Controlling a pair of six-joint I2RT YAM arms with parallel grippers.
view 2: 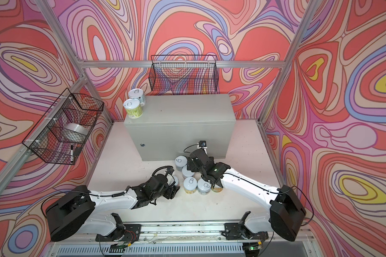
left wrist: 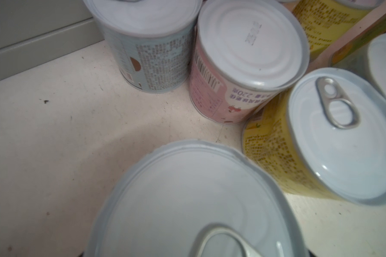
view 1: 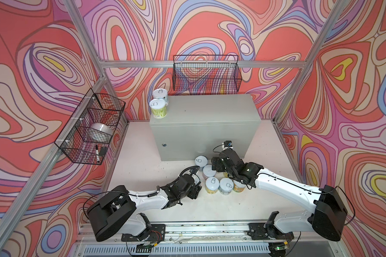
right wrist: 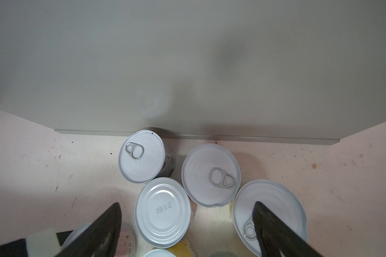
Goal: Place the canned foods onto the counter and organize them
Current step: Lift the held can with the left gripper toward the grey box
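Pink can (left wrist: 212, 98), standing upside down: label reads "220" amid blurred small print, base stamp (right wrist: 163, 207) looks like 2026/01/22; print on yellow can (left wrist: 270, 155) and blue can (left wrist: 158, 64) illegible.

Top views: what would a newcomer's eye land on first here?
The loud swirling red, pink and purple walls surround everything. Next comes the huddle of cans on the table in front of the grey counter, with the right gripper open over them. Then two cans stand on the counter's far left corner.

Swirly pink-red walls (view 1: 31, 66), white tabletop (view 1: 138, 173)
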